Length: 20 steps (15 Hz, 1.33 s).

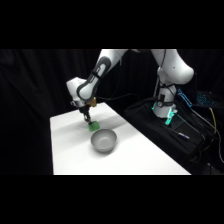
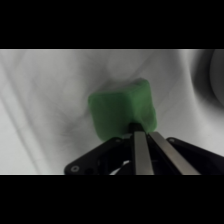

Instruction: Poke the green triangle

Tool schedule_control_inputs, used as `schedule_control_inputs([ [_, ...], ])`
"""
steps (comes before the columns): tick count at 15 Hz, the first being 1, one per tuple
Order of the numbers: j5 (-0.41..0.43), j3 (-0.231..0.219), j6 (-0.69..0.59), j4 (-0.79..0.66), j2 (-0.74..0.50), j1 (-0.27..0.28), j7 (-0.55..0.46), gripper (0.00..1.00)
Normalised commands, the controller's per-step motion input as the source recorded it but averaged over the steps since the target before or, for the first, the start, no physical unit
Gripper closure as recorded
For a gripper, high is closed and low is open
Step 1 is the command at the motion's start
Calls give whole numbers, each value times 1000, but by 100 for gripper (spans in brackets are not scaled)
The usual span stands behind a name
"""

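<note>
The green triangle (image 1: 93,127) is a small flat bright green block on the white table (image 1: 70,150), just behind the grey bowl. In the wrist view the green triangle (image 2: 122,111) fills the middle, squarish and blurred. My gripper (image 1: 88,120) comes down from above onto its far left edge. In the wrist view my gripper (image 2: 136,128) has its two fingers pressed together, shut, with the tips touching the block's near edge. Nothing is held between them.
A grey metal bowl (image 1: 103,140) stands right in front of the block, and its dark rim (image 2: 212,75) shows at the wrist view's right edge. Black gear and cables (image 1: 170,125) lie beside the table on the right, near the arm's base (image 1: 165,107).
</note>
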Motion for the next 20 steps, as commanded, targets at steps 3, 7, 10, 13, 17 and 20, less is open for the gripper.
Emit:
schedule_control_inputs([
  [3,-3,-44,-50,-421,-583,35,16,98],
  [7,-19,-67,-72,-476,-658,66,18,72],
  [10,59,-65,-158,-216,-341,22,-49,57],
  [13,51,-82,-157,-67,-150,36,-5,23],
  [17,-21,-83,-164,-271,-501,98,62,0],
  [20,-90,-93,-216,-281,-612,149,131,0],
])
